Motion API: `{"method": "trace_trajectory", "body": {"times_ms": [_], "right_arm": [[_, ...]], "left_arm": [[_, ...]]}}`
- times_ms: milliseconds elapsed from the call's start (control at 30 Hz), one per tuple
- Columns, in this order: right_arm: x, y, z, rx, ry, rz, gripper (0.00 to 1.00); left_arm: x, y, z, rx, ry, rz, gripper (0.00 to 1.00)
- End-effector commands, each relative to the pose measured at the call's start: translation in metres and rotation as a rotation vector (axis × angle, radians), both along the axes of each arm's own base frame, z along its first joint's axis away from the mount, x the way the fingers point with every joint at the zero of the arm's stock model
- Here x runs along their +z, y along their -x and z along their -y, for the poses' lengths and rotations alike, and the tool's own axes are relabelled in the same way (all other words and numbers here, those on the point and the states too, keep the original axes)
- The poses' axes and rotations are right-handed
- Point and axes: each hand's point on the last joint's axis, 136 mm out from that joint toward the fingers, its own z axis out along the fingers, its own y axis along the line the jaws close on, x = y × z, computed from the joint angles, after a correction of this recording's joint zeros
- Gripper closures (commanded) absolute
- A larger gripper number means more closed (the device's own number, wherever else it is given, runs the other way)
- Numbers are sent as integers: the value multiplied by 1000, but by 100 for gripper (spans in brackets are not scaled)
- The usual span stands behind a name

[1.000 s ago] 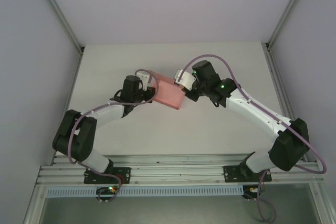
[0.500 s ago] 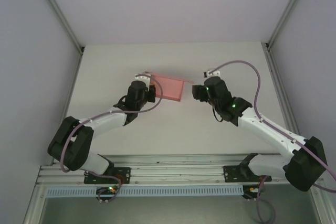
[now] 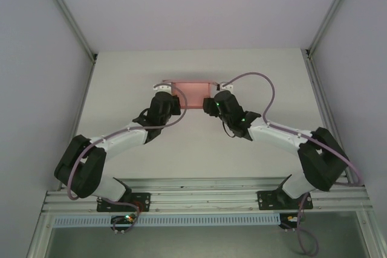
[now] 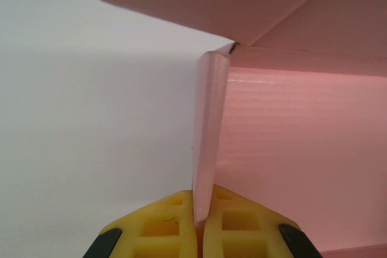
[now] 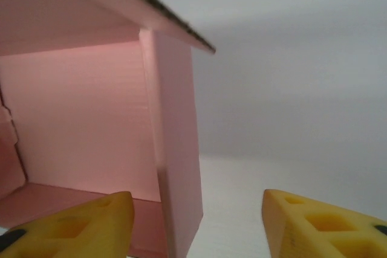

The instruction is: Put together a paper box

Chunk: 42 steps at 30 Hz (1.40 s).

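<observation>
The pink thin-cardboard box, partly folded with flaps loose, is over the far-middle part of the pale worktop, right between the two arms. Can't tell if it's resting or lifted. Left tool is clamped tight on a thin upright flap at the box's left end, its yellow fingers pinching it from both sides. Right tool is spread wide, and the box's right side wall stands in the gap, closer to one finger than the other.
</observation>
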Motion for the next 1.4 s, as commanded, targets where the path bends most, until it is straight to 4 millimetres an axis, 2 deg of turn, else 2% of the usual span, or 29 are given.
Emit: {"method": "trace_trajectory", "body": {"times_ms": [0,100,167,333,533,600,700,800,967,1133,1267,1300,1367], "right_arm": [[21,-17,-17,7,-39,72,53],[20,-24,-16,-32,12,78,74],[19,-25,-16,-48,58,83,81],[2,-24,0,-151,131,53,75],[-2,-27,-7,-123,106,81,78],[-3,-28,-8,-119,117,85,82],[-2,-30,-8,-122,138,92,98],[-1,-27,-12,-111,156,99,100],[11,-17,-18,-118,249,146,100],[24,-12,-15,-136,266,184,100],[25,-11,-15,-129,265,184,100],[24,-12,-16,-127,270,178,100],[22,-13,-17,-120,277,168,100]], "left_arm": [[25,2,3,13,53,34,100],[23,2,4,13,54,21,100],[21,1,4,23,47,13,100],[25,-1,6,37,98,29,100],[30,-2,15,23,150,4,100],[33,-2,19,4,165,7,100],[31,-2,19,5,159,1,100],[23,-8,9,59,94,-3,97],[6,-26,-25,251,-131,-28,96],[-15,-34,-35,283,-202,-84,98],[-15,-34,-40,307,-255,-89,99],[-14,-34,-41,302,-256,-89,96],[-11,-33,-31,246,-234,-85,85]]}}
